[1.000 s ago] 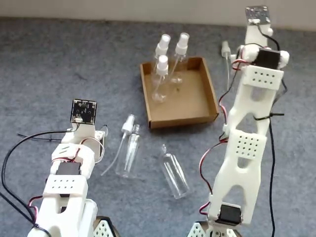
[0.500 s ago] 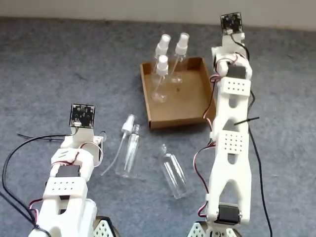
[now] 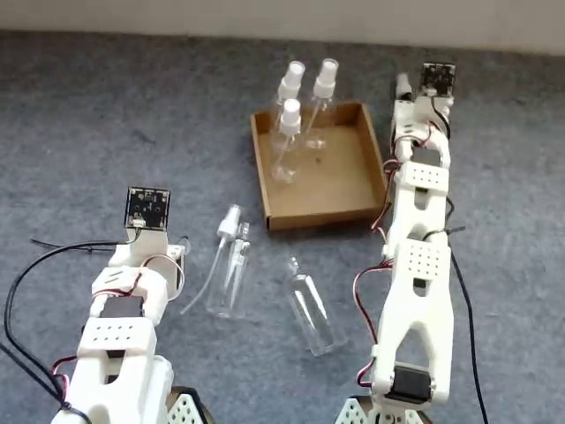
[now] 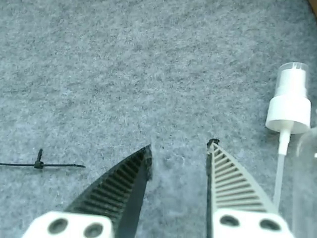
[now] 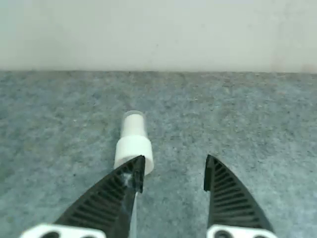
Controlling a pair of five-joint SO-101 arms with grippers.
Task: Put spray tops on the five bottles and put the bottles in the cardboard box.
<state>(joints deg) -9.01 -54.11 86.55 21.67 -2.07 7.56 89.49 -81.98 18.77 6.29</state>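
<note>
The open right hand (image 5: 173, 166) is beside a white plastic spray top (image 5: 132, 141), right of the brown cardboard box (image 3: 340, 181); the left hand (image 4: 181, 153) is open too.

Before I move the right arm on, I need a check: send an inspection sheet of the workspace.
Surface: grey carpet, flat.
Job's things: brown cardboard box holds three capped clear plastic bottles, necks across its far rim; two uncapped clear bottles lie on the carpet; white spray top with tube beside one of them; another white spray top at the right pincer.
Clutter: small black cable tie on the carpet.
Pincers: left pincer open, empty; right pincer open, empty.
Cables: black cable beside the left arm.
Surroundings: pale wall behind.
</note>
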